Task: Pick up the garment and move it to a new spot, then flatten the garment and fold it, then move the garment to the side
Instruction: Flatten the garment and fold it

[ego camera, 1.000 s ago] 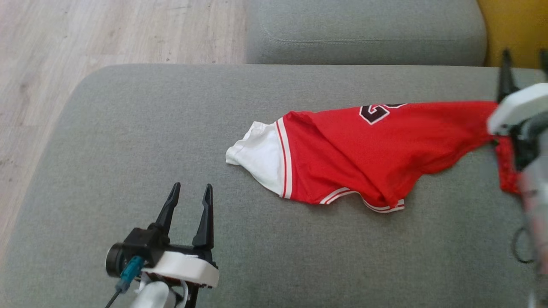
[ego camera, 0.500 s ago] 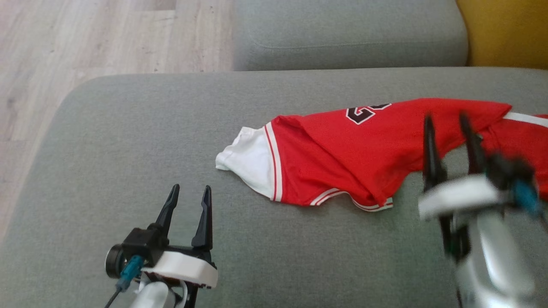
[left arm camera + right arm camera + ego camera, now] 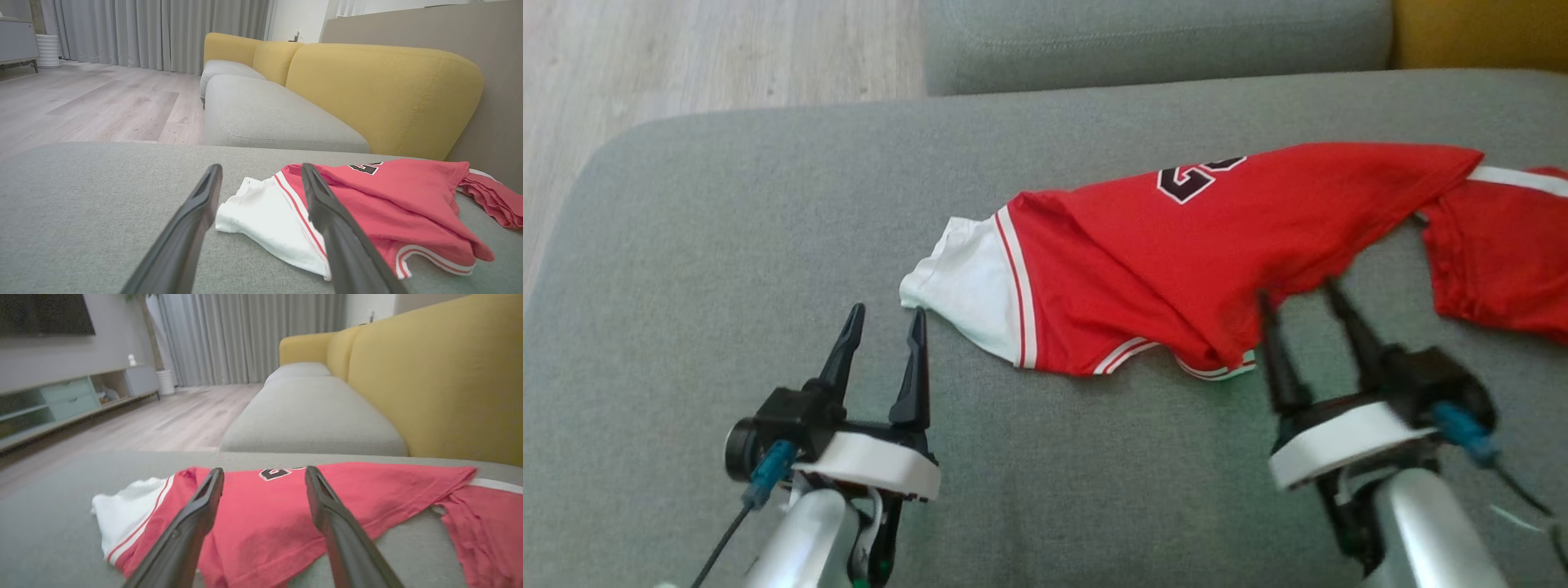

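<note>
My left pincer and right pincer stand apart, empty, near the crumpled red-and-white mesh jersey. I judge flattening is in hand; next, pinch its edges.

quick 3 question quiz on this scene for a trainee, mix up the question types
1. True or false: the right gripper is clamped on the jersey.
2. What does the jersey lie on? A) wooden floor B) grey cushion C) yellow backrest
3. Fill in: the sleeve nearest the left gripper is ___.
Key: 1 false, its jaws stand open, holding nothing; 2 B; 3 white.
</note>
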### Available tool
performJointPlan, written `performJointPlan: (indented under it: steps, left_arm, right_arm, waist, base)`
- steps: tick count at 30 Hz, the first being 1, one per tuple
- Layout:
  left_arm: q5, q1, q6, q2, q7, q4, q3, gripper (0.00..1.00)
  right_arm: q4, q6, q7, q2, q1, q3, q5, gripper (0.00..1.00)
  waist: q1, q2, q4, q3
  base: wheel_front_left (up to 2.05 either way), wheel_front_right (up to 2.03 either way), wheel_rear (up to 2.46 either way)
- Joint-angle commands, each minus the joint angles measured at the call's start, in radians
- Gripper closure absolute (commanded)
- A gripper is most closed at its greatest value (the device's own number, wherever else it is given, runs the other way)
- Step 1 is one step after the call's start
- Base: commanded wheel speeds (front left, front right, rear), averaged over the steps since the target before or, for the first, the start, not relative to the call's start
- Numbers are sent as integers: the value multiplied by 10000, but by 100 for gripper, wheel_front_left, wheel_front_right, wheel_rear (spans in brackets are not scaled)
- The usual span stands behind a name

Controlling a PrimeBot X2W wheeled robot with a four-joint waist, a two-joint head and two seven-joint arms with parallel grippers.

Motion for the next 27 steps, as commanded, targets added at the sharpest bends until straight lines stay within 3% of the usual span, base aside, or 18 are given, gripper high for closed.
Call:
performJointPlan:
  steps: [1,10,20,21,22,23,27]
  left_arm:
    - [47,-490,-68,-13,-95,-185,295,0]
    - [126,-697,-195,-180,-95,-32,214,0]
    - [240,-634,-293,-306,-95,-7,321,0]
    - [249,-610,-300,-319,-95,-1,328,0]
    - [259,-581,-308,-328,-95,6,341,0]
    - [265,-549,-311,-334,-95,18,365,0]
    - [281,-392,-289,-336,-95,74,512,0]
  right_arm:
    - [-126,67,221,18,-442,506,-370,0]
    - [1754,67,774,-3,-1342,768,-1362,0]
    - [3668,67,420,4,-2035,231,-1179,0]
    - [3780,67,355,6,-2074,198,-1103,24]
    - [3862,67,282,8,-2119,167,-1023,57]
    - [3915,67,195,10,-2164,143,-952,100]
    - [3871,67,-141,15,-2262,76,-769,100]
  waist:
    - [-1,0,114,170]
    - [-1,0,773,716]
    - [-1,0,1215,870]
    - [-1,0,1227,853]
    - [-1,0,1226,826]
    - [-1,0,1207,787]
    - [-1,0,976,534]
  base:
    - [0,0,0]
    - [0,0,0]
    - [0,0,0]
    - [0,0,0]
    - [0,0,0]
    - [0,0,0]
    - [0,0,0]
